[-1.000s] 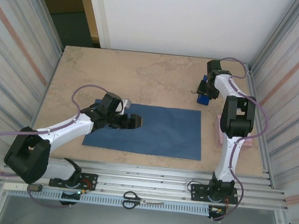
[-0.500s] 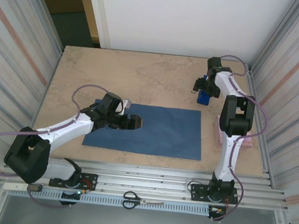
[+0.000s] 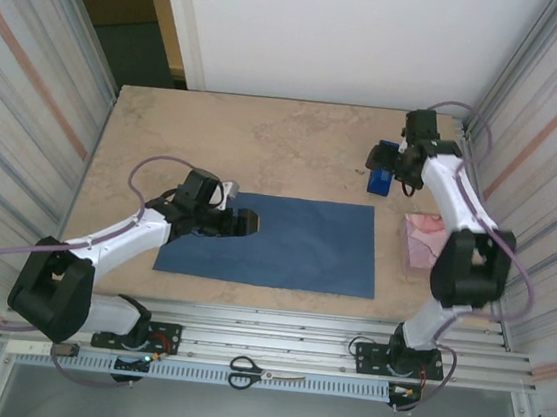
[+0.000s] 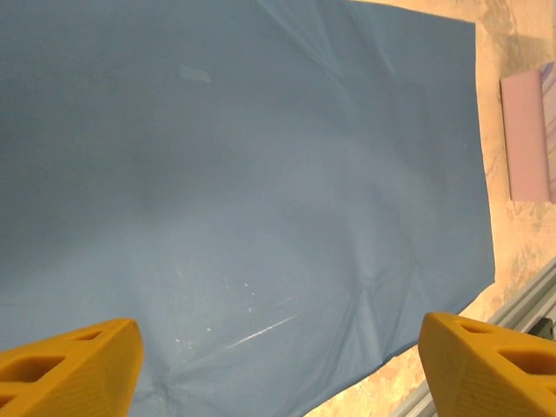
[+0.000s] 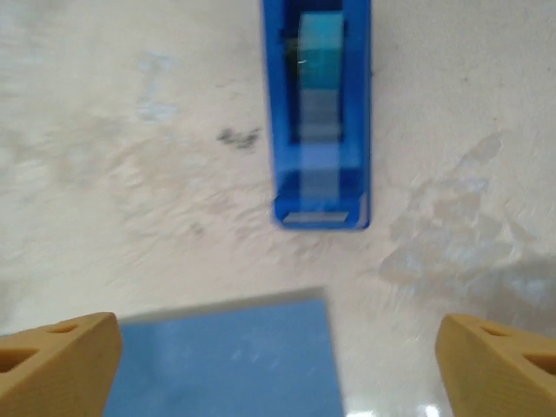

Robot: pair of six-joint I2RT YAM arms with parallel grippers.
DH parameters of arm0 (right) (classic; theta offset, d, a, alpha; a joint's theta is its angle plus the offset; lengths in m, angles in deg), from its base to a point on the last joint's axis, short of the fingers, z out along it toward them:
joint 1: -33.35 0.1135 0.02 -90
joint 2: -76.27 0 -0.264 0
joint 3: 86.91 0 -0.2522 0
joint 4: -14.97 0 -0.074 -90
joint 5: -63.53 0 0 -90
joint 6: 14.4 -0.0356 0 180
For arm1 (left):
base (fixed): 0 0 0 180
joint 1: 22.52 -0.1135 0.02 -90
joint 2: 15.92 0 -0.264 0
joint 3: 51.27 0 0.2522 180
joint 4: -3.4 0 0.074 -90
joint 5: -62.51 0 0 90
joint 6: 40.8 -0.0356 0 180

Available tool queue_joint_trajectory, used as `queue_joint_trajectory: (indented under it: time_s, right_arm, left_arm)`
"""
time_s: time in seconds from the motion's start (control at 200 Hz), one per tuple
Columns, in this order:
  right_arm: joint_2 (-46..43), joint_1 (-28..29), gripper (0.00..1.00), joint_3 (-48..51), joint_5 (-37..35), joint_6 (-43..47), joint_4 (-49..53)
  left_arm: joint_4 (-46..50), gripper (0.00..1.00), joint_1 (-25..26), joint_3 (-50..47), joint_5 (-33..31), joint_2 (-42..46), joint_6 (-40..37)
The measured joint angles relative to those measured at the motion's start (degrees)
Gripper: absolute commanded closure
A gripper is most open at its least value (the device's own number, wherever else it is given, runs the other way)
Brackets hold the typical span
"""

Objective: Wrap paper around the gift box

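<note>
The paper point(image 3: 285, 241) lies flat on the table, dark navy face up; the left wrist view shows it point(image 4: 243, 174) from close above. My left gripper point(image 3: 252, 224) hovers over its left part, open, nothing between the fingers point(image 4: 278, 365). The gift box point(image 3: 424, 240), pink marbled, rests on the table just right of the paper, and its edge point(image 4: 528, 135) shows beyond the sheet. My right gripper point(image 3: 389, 166) hangs open above the table at the back right, over the tape dispenser, holding nothing point(image 5: 278, 360).
A small royal-blue tape dispenser point(image 3: 380, 183) stands on the table just beyond the paper's far right corner, also seen from above point(image 5: 319, 113). Scissors point(image 3: 265, 373) lie on the front rail. Corrugated walls close in both sides.
The right arm has swung its elbow out to the right, uncovering the gift box. Its gripper has opened and drawn back from the tape dispenser. The left gripper shifted slightly.
</note>
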Motion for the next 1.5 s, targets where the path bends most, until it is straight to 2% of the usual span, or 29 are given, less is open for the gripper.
queue_joint_trajectory:
  time_s: [0.1, 0.19, 0.241, 0.421, 0.636, 0.777, 0.927, 1.002, 1.117, 1.198, 1.303, 1.388, 1.453, 1.503]
  right_arm:
    - [-12.02, 3.43, 0.35, 10.27, 3.72, -3.72, -3.19]
    - [-17.53, 7.93, 0.44, 18.80, 6.78, -7.28, -5.99]
    - [-17.99, 10.51, 0.49, 22.86, 8.35, -9.29, -7.06]
    - [-12.37, 17.20, 0.53, 31.54, 11.34, -14.21, -8.33]
    - [-5.57, 20.37, 0.51, 31.15, 12.59, -14.84, -6.97]
    - [-0.15, 21.00, 0.51, 31.06, 12.41, -14.56, -6.73]
    - [1.01, 23.39, 0.50, 28.96, 11.23, -14.14, -6.47]
    - [1.86, 24.44, 0.50, 28.11, 10.88, -14.01, -6.27]
    - [4.35, 24.61, 0.50, 25.31, 10.97, -13.90, -5.29]
    - [5.84, 24.61, 0.50, 23.65, 11.28, -13.90, -5.09]
    - [6.71, 24.59, 0.49, 22.56, 11.67, -14.38, -4.52]
    - [6.40, 24.61, 0.42, 22.58, 11.78, -15.10, -4.66]
    - [5.31, 24.59, 0.41, 22.84, 11.52, -15.82, -5.79]
    - [3.39, 24.06, 0.35, 23.08, 11.13, -15.89, -6.27]
  left_arm:
    - [0.00, 0.19, -2.29, -0.81, 1.60, 0.09, -0.07]
    - [0.02, 0.18, -3.82, -1.49, 2.45, 0.55, -0.07]
    - [0.11, 0.18, -4.44, -1.88, 2.80, 1.14, -0.07]
    - [3.17, 0.13, -6.01, -1.66, 3.17, 5.86, 0.24]
    - [12.81, 0.01, -6.86, 5.81, 0.24, 14.56, 0.70]
    - [14.40, 0.01, -9.51, 8.24, -2.19, 16.20, 0.39]
    - [16.61, 0.01, -13.57, 8.17, -2.99, 16.81, 0.39]
    - [15.61, 0.01, -17.29, 6.54, -1.36, 19.26, 0.13]
    - [11.04, 0.01, -24.20, 0.74, 5.16, 24.55, 1.20]
    - [9.79, 0.01, -26.60, -1.40, 8.76, 25.49, 1.92]
    - [9.77, 0.01, -26.75, -1.66, 12.76, 24.41, 1.90]
    - [9.86, 0.01, -25.86, -1.64, 15.13, 22.80, 1.86]
    - [10.32, 0.01, -23.76, -1.62, 15.54, 21.05, 1.57]
    - [11.02, 0.01, -21.16, -1.31, 15.30, 19.50, 1.18]
